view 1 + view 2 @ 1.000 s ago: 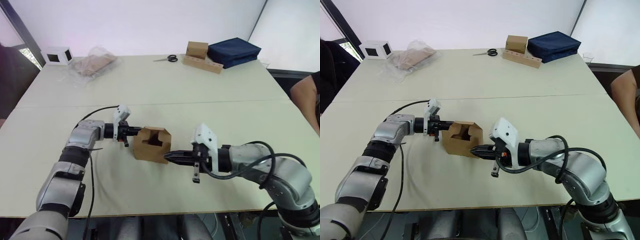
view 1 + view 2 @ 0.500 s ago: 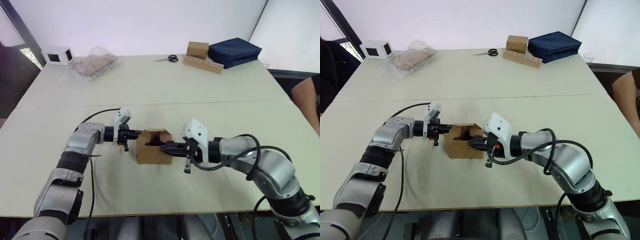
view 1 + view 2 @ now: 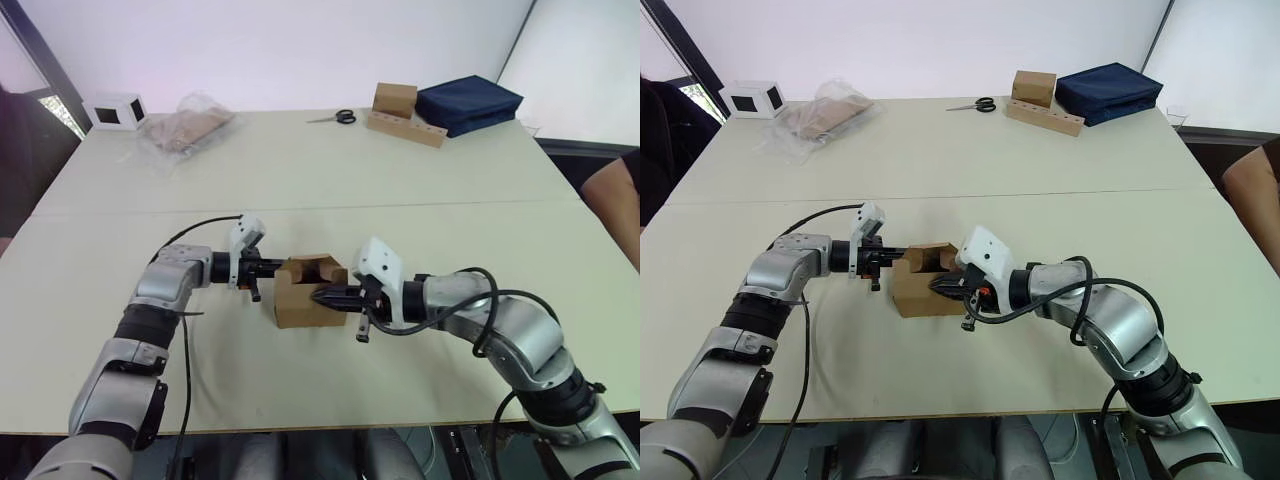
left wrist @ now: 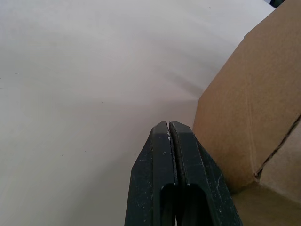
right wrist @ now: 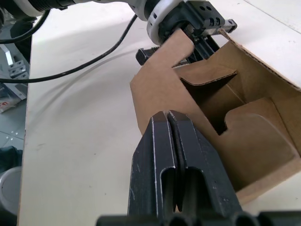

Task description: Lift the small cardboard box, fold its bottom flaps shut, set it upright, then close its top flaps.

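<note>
Cardboard box (image 3: 305,295) lower, level on surface (image 3: 420,170); right gripper (image 3: 322,295) advanced against its open end, fingers pressed together. Left gripper (image 3: 270,267) closed, touching opposite side.

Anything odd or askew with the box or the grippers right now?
Nothing looks damaged. The small cardboard box sits on the table with its notched flaps partly folded inward, not flush. The left gripper and right gripper, jaws shut, press from opposite sides.
</note>
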`<state>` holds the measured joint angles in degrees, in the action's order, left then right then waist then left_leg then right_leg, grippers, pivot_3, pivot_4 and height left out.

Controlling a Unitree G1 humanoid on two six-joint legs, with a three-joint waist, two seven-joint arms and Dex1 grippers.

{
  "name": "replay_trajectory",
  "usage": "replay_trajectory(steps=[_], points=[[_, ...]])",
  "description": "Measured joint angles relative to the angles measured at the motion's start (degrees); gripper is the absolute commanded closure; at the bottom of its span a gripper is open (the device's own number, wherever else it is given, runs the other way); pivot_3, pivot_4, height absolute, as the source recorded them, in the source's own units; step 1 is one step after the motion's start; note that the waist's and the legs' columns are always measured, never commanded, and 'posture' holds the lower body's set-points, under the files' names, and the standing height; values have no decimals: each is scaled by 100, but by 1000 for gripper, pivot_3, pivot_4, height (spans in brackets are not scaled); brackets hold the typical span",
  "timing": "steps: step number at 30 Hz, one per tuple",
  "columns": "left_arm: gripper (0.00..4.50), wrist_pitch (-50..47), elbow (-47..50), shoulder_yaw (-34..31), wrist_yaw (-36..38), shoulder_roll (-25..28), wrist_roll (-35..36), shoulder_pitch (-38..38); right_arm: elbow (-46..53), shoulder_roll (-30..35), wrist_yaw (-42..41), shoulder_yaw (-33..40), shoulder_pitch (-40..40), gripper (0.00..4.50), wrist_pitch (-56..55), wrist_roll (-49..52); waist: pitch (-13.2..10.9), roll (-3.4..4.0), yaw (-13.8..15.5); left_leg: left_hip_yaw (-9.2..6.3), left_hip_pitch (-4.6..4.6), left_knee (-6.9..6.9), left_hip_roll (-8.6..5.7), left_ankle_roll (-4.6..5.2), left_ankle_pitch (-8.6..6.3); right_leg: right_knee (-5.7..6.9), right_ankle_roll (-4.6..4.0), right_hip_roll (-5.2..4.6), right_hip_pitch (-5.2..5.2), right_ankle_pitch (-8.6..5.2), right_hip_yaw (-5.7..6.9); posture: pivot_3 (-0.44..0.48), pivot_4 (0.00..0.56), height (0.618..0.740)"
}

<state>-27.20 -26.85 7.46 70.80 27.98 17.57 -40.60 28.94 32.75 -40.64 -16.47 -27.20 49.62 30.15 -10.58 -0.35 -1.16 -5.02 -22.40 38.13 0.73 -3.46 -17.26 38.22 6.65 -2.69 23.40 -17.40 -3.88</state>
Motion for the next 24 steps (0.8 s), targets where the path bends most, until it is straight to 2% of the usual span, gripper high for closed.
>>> replay_trajectory(steps=[17,24], points=[[4500,-11,291,-41,-116,1,44,234,-417,-176,-147,-106,16,4492,-259,-270,0,0,-2,0,0,0,0,-1,0,0,0,0,0,0,0,0,150,740],[4500,134,177,-273,-490,31,45,257,-470,-264,-199,-105,15,4492,-331,-297,0,0,-4,-1,0,0,0,-1,0,1,0,0,1,0,0,0,150,740]])
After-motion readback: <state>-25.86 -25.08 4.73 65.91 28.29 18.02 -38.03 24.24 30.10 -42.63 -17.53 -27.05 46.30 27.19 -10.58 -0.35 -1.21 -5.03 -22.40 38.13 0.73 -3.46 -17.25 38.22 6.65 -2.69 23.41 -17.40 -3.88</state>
